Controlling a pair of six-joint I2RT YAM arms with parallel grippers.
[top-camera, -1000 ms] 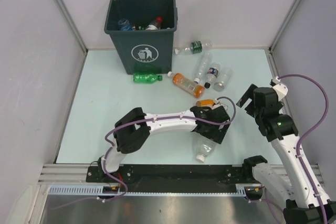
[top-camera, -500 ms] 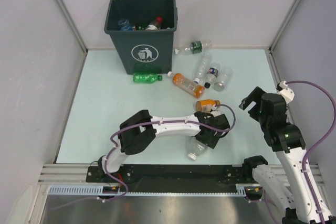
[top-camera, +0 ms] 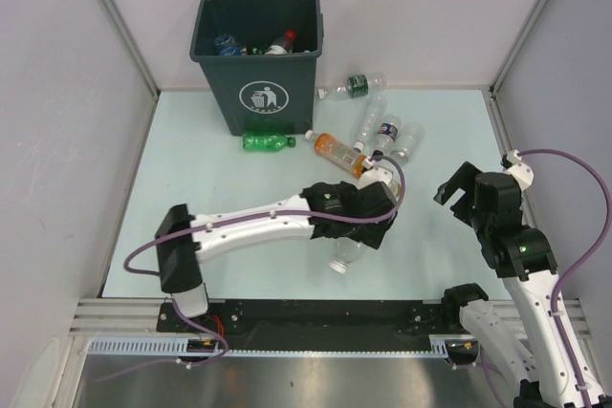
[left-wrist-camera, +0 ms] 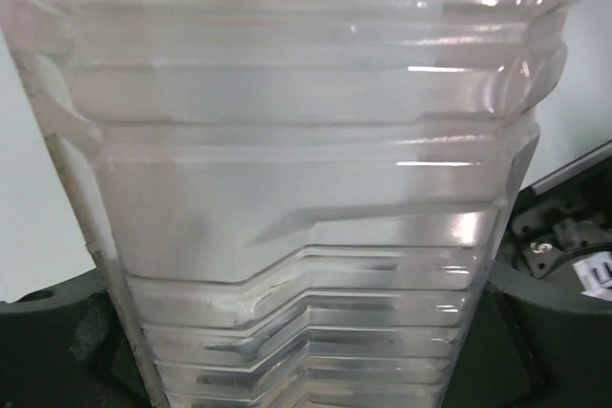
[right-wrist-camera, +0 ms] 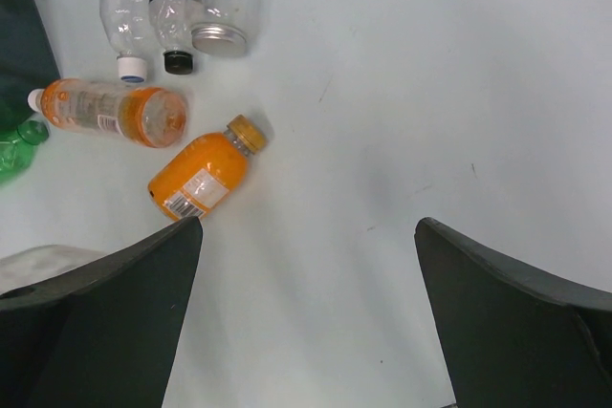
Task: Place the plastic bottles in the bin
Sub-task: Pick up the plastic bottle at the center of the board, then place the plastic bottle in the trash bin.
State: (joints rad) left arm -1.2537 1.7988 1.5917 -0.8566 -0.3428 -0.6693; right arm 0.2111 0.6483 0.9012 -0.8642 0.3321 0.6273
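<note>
A clear bottle (left-wrist-camera: 306, 188) is now gripped by the left fingers (left-wrist-camera: 48, 351), narrowed around it a moment ago, and is carried nearer the bin (top-camera: 258, 93), though still well short of it. The right fingers (right-wrist-camera: 96, 322) are spread wide, empty. A drop into the bin is probably next.

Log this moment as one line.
left gripper: shut on clear bottle | right gripper: open, empty | bin: partly filled | table: other bottles lying loose
</note>
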